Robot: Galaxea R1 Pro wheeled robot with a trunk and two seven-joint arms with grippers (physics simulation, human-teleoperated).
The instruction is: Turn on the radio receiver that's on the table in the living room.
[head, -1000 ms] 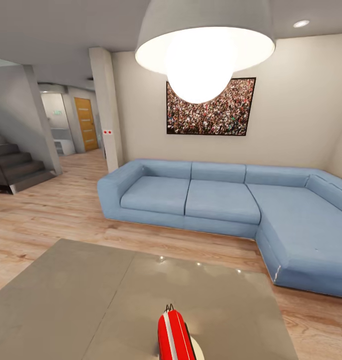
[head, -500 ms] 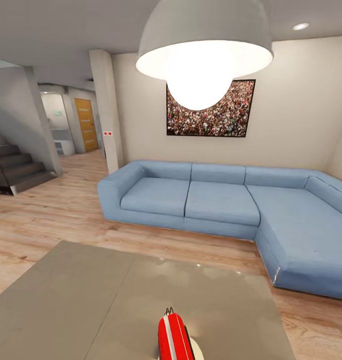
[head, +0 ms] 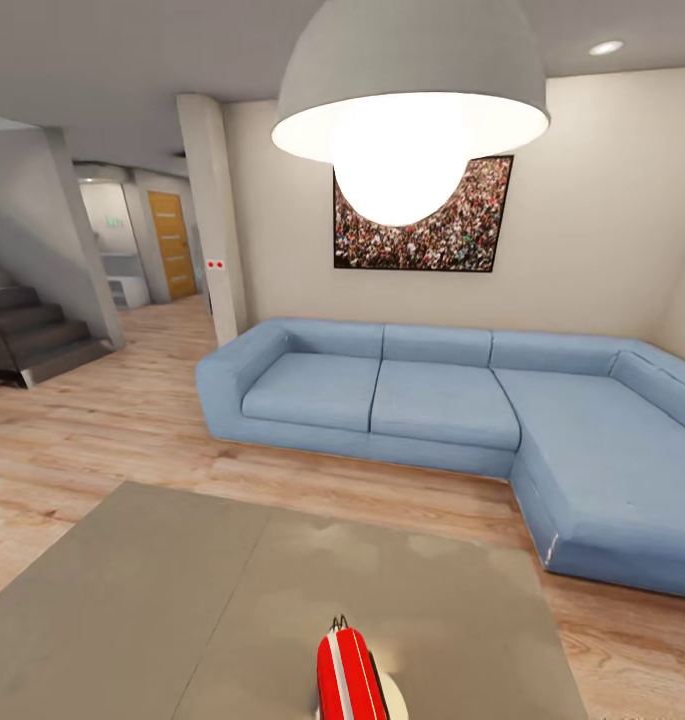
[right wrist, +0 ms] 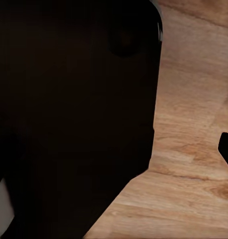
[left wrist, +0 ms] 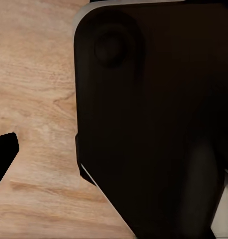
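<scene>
The radio receiver (head: 349,672) stands edge-on at the near side of the table (head: 162,600), a red body with a white stripe and a small black handle on top. It is cut off by the head view's lower edge, and its dial is hidden. The table's glossy grey top mirrors the ceiling. In the left wrist view one black fingertip (left wrist: 3,154) of my left gripper sits at the picture's edge over wood floor. In the right wrist view a fingertip (right wrist: 227,149) does the same. Both stand wide, with nothing between them, away from the radio.
A blue L-shaped sofa (head: 432,400) lies beyond the table, under a crowd-photo picture (head: 422,215). A white pendant lamp (head: 407,110) hangs close in front. Stairs (head: 27,335) and a hallway with a wooden door (head: 170,245) are at the left. My dark body (left wrist: 158,114) looms in both wrist views.
The head view has shifted slightly, so the lamp and radio sit a little lower in the picture. Nothing in the room has moved.
</scene>
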